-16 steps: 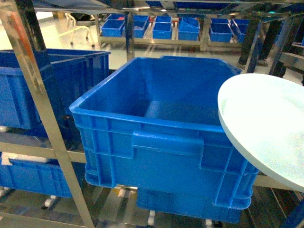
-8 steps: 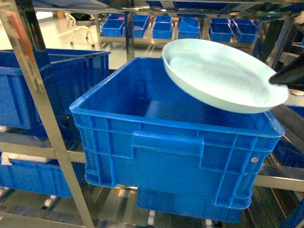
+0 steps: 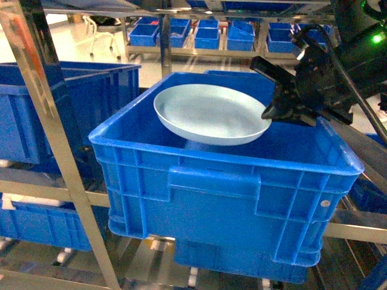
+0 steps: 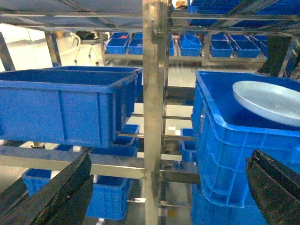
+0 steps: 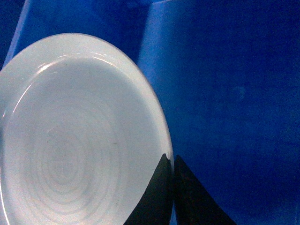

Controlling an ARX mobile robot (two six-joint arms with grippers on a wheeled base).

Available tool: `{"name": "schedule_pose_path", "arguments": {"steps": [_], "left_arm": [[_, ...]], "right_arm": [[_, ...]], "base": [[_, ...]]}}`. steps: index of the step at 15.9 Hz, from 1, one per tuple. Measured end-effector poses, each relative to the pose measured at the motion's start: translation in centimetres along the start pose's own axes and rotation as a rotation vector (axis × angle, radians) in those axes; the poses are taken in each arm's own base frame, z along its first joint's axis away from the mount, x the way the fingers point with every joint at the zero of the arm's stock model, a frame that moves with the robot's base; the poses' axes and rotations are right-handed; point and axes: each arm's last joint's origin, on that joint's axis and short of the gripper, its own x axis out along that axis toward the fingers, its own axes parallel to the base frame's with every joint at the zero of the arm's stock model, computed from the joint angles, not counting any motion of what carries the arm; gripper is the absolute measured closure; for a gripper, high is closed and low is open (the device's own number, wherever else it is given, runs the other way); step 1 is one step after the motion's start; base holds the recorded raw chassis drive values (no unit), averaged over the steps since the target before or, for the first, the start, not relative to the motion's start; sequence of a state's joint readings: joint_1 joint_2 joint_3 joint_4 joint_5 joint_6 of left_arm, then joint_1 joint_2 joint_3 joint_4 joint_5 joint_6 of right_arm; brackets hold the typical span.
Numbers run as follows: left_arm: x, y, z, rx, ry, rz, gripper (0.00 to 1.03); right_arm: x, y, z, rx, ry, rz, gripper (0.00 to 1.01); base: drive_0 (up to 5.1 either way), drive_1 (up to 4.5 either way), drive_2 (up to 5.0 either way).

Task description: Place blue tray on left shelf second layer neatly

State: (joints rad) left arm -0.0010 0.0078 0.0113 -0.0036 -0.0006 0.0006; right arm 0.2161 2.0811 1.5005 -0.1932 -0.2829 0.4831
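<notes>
Head view. My right gripper [image 3: 270,112] pinches the rim of the blue tray [image 3: 208,113] at its right edge. The tray hangs nearly level, slightly tilted, inside the mouth of the large blue crate [image 3: 224,187], which sits on the metal shelf frame [image 3: 54,151]. My right arm [image 3: 326,72] reaches in over the crate's far right corner. A second blue crate [image 3: 66,103] stands left of the large crate, beyond the frame's upright, and a row of smaller blue bins [image 3: 205,33] lines a rack behind the large crate.

Left wrist view. My left gripper [image 4: 168,187] is spread wide, with one dark finger at each lower corner and nothing between them. The large blue crate [image 4: 234,154] lies to the right of the steel upright [image 4: 154,117], and the blue tray [image 4: 269,101] shows above the crate's rim.

Right wrist view. My right gripper [image 5: 172,161] fingertips are pressed together on the blue tray's [image 5: 70,136] right rim. The crate's blue interior [image 5: 234,93] fills the frame to the right of the tray.
</notes>
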Motion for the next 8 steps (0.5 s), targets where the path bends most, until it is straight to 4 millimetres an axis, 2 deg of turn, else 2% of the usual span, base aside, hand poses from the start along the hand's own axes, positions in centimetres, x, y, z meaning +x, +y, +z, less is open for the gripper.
{"name": "schedule_pose_path", "arguments": {"steps": [6,8], "left_arm": [[0.00,0.00,0.00,0.000,0.000,0.000,0.05],[0.00,0.00,0.00,0.000,0.000,0.000,0.05]], "right_arm": [[0.36,0.48,-0.18,-0.030,0.001,0.008,0.98],[-0.25,0.32,-0.88,-0.074,0.015,0.007,0.75]], "base": [[0.0,0.00,0.0],[0.0,0.00,0.0]]}}
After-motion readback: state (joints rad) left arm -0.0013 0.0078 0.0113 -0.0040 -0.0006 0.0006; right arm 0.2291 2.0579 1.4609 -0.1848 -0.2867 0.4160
